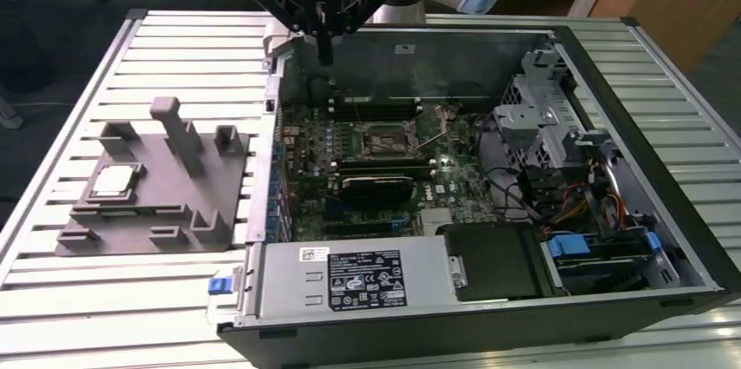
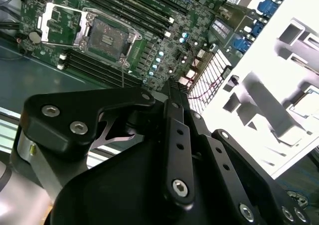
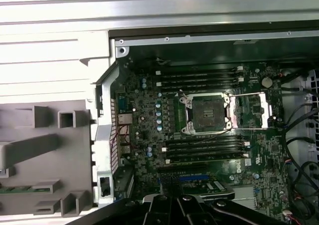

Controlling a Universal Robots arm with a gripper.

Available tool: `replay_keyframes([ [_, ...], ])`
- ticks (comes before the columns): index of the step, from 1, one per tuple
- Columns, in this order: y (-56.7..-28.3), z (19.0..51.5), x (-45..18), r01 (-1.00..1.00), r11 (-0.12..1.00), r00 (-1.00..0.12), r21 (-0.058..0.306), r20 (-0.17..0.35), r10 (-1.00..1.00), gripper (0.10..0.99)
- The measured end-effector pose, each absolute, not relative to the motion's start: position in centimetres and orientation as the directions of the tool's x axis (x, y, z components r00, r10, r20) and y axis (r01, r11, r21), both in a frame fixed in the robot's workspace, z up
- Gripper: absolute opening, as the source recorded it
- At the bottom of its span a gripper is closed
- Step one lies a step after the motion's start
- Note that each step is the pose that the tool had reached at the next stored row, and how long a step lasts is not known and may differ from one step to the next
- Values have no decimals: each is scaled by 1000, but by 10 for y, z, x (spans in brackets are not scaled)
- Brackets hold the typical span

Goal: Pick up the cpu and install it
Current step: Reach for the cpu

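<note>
**The cpu lying flat in a seat of the grey fixture block, on the exterior view's left, beside the computer case.**
The gripper hangs over the case's far wall, well apart from the cpu, fingers pressed together on nothing. The motherboard socket stands open.

The cpu lies on the fixture block, at the exterior view's left of the computer case.
</note>
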State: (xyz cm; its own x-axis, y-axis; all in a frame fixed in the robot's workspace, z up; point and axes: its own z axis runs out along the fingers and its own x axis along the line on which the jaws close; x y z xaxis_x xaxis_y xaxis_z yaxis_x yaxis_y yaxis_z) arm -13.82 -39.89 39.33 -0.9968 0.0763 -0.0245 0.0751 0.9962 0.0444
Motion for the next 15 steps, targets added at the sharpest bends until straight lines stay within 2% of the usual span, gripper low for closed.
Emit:
replay_keyframes([
  [15,-399,393,-160,75,996,-997,45,-24,76,106],
])
